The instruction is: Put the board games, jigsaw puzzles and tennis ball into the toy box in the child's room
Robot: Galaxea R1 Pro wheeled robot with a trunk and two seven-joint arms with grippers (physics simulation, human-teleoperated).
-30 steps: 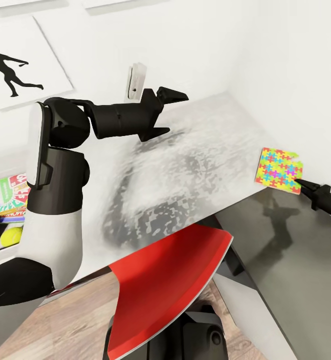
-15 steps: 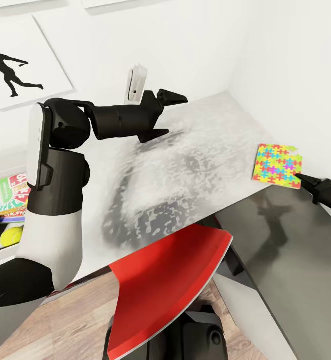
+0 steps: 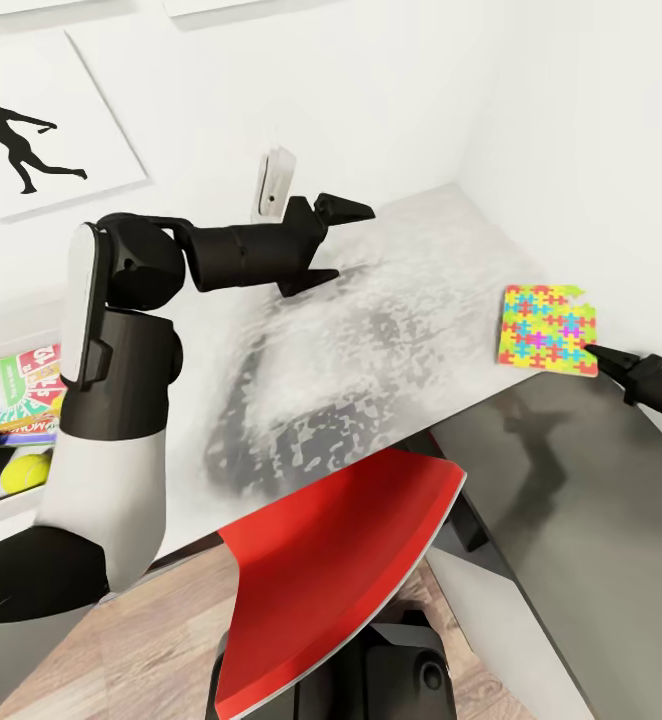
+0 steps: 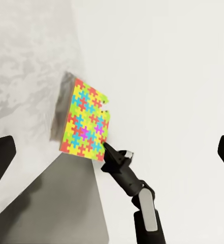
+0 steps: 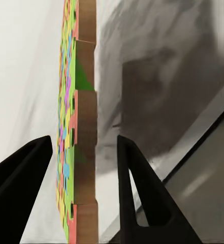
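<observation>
Our right gripper has shifted the jigsaw puzzle slightly left, jaws clamped on its side edge, ready for the toy box. Our left gripper hangs with jaws apart over the worktop.

White walls meet in a corner, with a black silhouette picture hanging on the left one. Pale mottled desk runs into that corner, a darker grey side table joins its right edge. Wood-plank floor below.
</observation>
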